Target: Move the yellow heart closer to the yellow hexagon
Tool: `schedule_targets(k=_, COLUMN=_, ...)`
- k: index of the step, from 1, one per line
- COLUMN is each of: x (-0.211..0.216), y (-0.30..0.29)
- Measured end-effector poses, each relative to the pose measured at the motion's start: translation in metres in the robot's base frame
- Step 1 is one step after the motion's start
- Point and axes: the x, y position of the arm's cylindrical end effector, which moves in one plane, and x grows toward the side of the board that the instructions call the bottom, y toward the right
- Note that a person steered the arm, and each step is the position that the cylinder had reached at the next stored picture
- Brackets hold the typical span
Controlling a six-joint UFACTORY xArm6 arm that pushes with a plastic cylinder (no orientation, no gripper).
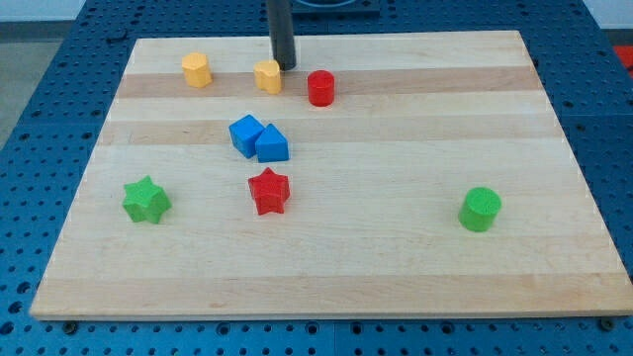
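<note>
A wooden board [326, 247] is seen from above. In the upper left of the frame, the yellow heart [268, 76] lies to the right of the yellow hexagon [197, 70], a clear gap between them. My tip [286, 65] is set just beside the heart's upper right edge, so the heart lies to its lower left, toward the hexagon. A leftward push is judged likely. No jaws exist; nothing is grasped.

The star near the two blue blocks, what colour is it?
Red. The star shows clearly in the camera view, just below the blue blocks.
</note>
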Motion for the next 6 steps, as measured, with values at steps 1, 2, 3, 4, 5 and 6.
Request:
schedule_targets(k=1, x=0.013, y=0.019)
schedule_targets(k=2, x=0.036, y=0.012)
schedule_targets(k=3, x=0.041, y=-0.006)
schedule_targets(k=4, x=0.041, y=-0.035)
schedule_targets(k=5, x=0.041, y=-0.073)
schedule_targets(k=6, x=0.041, y=-0.106)
